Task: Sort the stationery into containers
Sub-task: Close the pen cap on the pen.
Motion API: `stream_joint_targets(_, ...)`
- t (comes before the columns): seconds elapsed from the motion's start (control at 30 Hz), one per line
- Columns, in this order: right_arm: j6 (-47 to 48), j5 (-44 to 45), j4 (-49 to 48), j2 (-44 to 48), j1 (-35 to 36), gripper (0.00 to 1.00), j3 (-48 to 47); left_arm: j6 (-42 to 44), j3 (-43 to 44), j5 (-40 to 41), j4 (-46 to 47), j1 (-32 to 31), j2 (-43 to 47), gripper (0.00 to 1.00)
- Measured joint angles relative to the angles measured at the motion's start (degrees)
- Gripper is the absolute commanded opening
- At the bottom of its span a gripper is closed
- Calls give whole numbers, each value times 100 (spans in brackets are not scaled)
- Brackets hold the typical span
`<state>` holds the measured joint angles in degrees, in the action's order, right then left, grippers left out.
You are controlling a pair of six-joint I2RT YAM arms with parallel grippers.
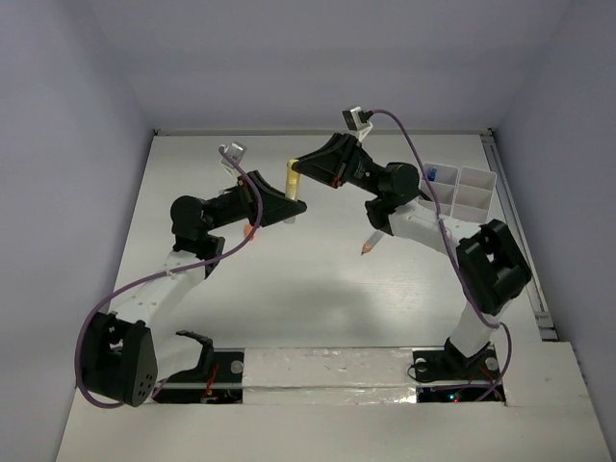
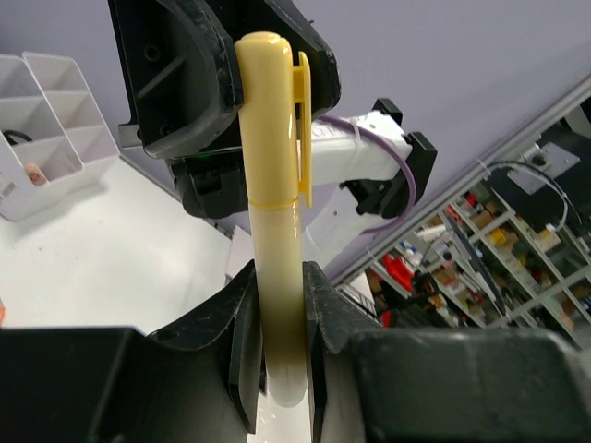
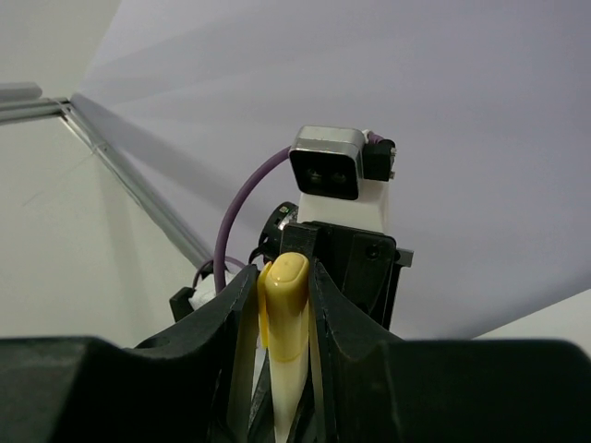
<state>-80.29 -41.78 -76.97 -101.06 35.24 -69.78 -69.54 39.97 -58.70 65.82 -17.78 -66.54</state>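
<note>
Handover: left jaws pinch yellow marker (image 2: 275,231) at the barrel, right jaws pinch its cap end. Confirm right's grip is firm, then release left. Tray (image 1: 478,173) sits to the right of right jaws.

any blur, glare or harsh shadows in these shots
Top external view: soft even light, only a faint shadow on the table. Left wrist view: yellow marker crisp, left claw dark and soft up close. Right wrist view: right claw likewise dim and blurred.
</note>
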Motion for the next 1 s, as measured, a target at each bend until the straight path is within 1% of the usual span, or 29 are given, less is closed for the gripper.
stream_joint_targets(0.17,492,136,-105,404,0,0,518,50,177,-337,-372,-59,57,0)
stream_joint_targets(0.33,1003,179,-184,656,-4,0,789,116,308,-518,-516,-50,68,0)
stream_joint_targets(0.57,1939,236,483,1029,28,0,885,267,393,-566,-621,9,66,0)
stream_joint_targets(0.77,2684,734,1032,1338,208,0,951,328,702,-761,-671,66,-92,0)
stream_joint_targets(1.0,3158,1220,1119,1604,361,0,1357,356,892,-1073,-660,85,-273,0)
